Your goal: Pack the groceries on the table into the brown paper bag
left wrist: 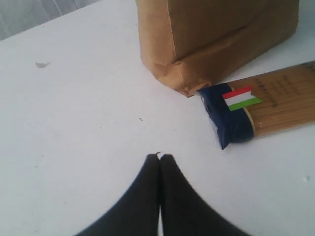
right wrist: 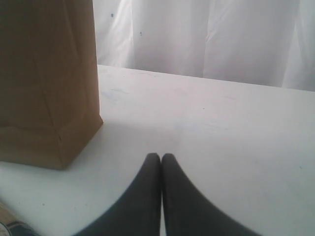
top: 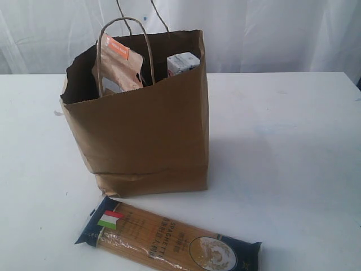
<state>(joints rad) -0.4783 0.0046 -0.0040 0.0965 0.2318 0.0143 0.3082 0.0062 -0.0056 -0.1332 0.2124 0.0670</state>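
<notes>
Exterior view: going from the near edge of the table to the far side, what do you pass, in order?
long spaghetti packet → brown paper bag, with a brown pouch and a small white carton showing at its mouth → bare stretch of white table → white curtain

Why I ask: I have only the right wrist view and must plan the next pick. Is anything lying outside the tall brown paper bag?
Observer: Yes, a long spaghetti packet with dark blue ends lies flat on the white table, close to the base of the brown paper bag.
Operator: What is inside the bag?
Observer: A brown pouch with an orange label and a small white carton show above its near rim.
Operator: Where is the left gripper?
Observer: The left gripper is shut and empty, over bare table, short of the packet's flag-marked end.
</notes>
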